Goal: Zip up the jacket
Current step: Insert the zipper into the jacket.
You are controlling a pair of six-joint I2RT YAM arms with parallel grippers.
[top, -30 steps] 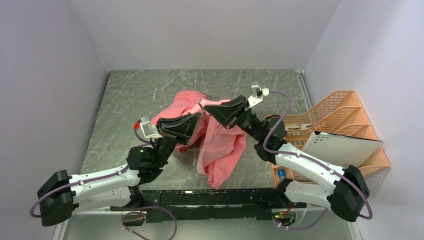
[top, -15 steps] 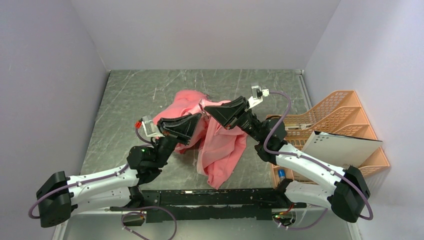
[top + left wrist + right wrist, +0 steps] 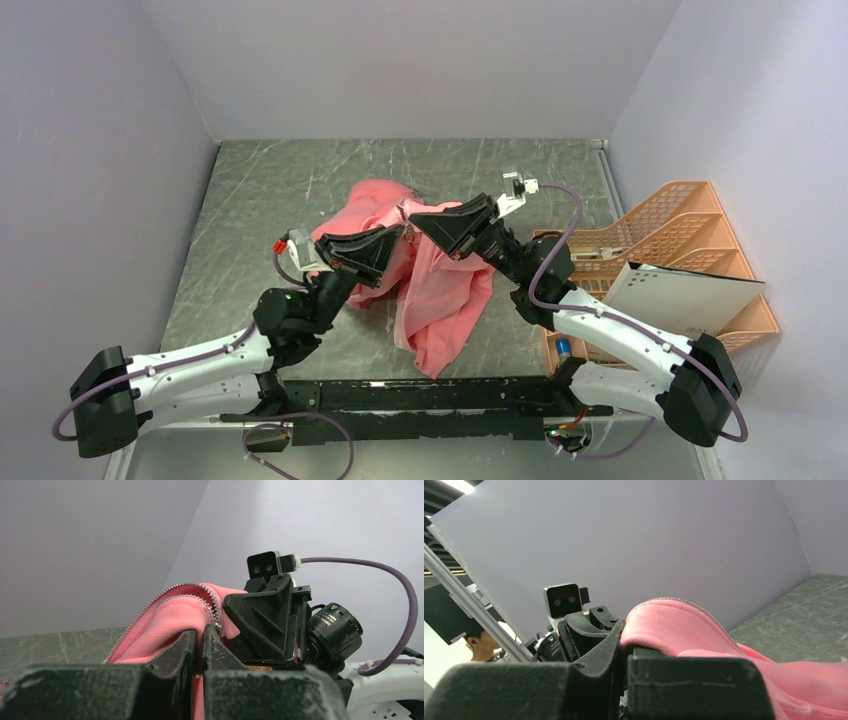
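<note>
Top external view: your two arms meet over the middle of the table [image 3: 250, 190]. The jacket [image 3: 445, 300] is bunched between them, its upper fold lifted clear of the surface and the rest draping down toward the near edge. The left gripper [image 3: 398, 238] and the right gripper [image 3: 413, 218] are tip to tip, just beside each other. Each has its fingers pressed together on a pinch of pink fabric, the left coming in from the left and the right from the right.

On the left wrist view you get the relation that matters. The zipper teeth [image 3: 165, 596] climb from the lower left, arch over the top of the fold and drop to the small metal zipper pull [image 3: 218, 627]. That pull sits right at the tips of your left fingers [image 3: 186, 642], on the side facing the right gripper's black body, so it lies between the two grippers. Your left tips look like the nearer ones, though you can't tell from here whether either finger has the metal itself or only the cloth beside it.

The right wrist view shows only a pinched ridge of fabric with teeth along its crest, and no pull. As I read it, the track's long axis runs away from the pull, back over the fold and down to your left. A pull along that line, with the other gripper anchoring the cloth, is what the next move calls for.
</note>
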